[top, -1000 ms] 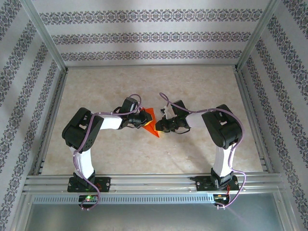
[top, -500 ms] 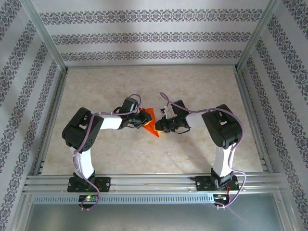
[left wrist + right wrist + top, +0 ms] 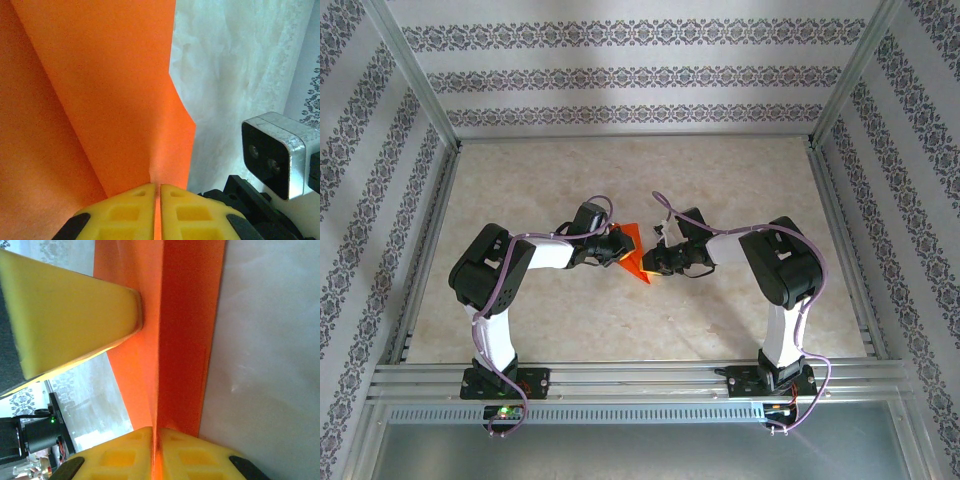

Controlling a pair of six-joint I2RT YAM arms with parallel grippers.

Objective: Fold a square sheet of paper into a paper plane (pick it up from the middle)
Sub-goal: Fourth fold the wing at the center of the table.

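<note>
While the orange paper (image 3: 633,259) sits well inside every bench (image 3: 620,170) edge, my left gripper (image 3: 157,187) and right gripper (image 3: 154,432) each pinch it, jaws closed on its folds.

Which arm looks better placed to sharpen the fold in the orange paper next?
Probably right: the right pincer is shut on the orange paper on the fold, which runs straight ahead. The left pincer, also shut, pinches a looser flap and can anchor.
</note>
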